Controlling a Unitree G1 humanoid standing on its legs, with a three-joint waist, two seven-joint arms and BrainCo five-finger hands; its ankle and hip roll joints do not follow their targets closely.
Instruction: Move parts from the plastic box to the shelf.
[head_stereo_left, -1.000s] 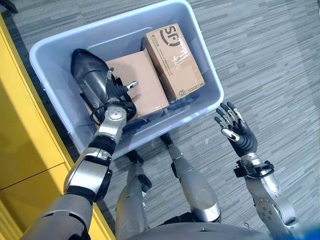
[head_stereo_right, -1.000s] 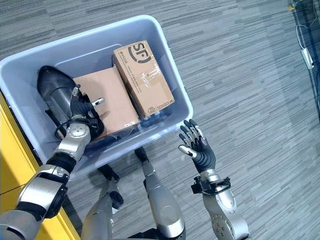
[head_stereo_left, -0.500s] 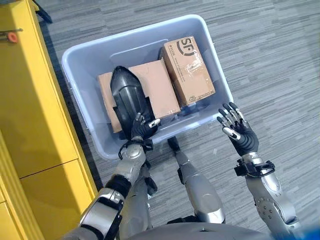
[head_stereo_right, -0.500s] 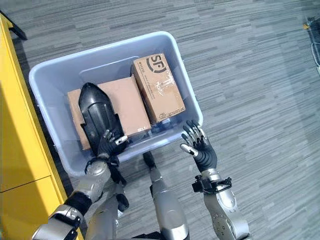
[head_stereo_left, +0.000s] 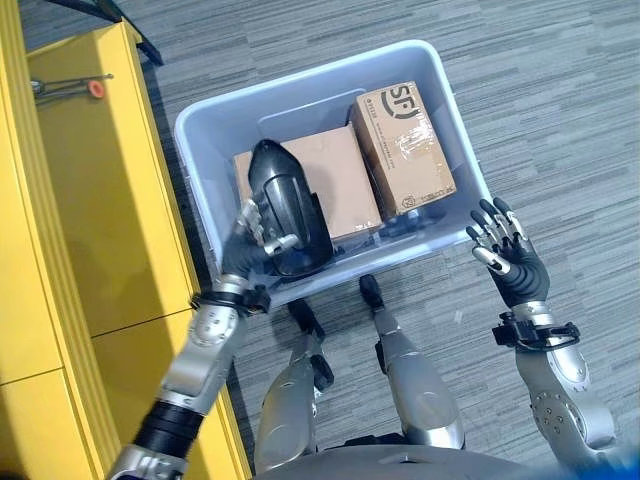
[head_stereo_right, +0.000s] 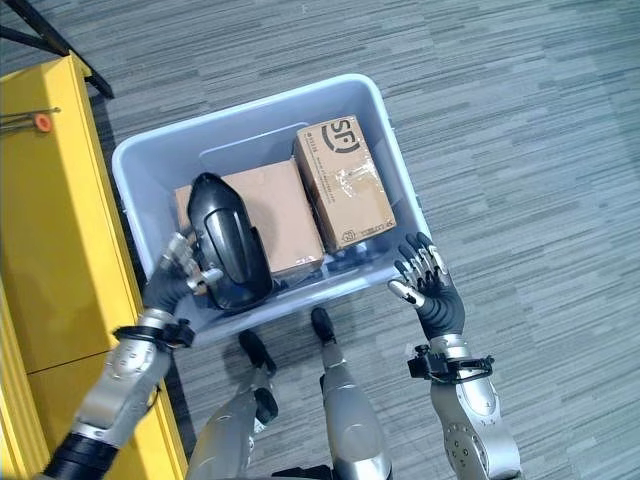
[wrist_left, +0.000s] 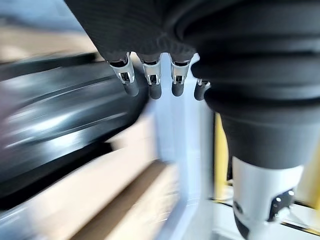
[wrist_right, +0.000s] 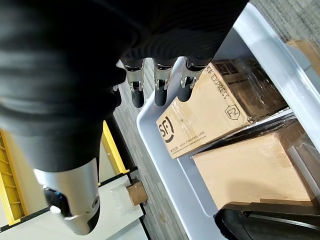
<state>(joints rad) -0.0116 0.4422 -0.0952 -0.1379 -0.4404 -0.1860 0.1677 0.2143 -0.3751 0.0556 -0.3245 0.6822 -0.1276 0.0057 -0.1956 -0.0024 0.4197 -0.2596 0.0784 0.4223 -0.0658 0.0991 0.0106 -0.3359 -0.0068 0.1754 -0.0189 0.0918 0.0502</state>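
Over the plastic box's (head_stereo_left: 200, 150) near-left corner, the left robot hand (head_stereo_left: 250, 240) is open beside the black part (head_stereo_left: 285, 205), still resting on the cardboard box, while the right robot hand (head_stereo_left: 510, 262) stays released.
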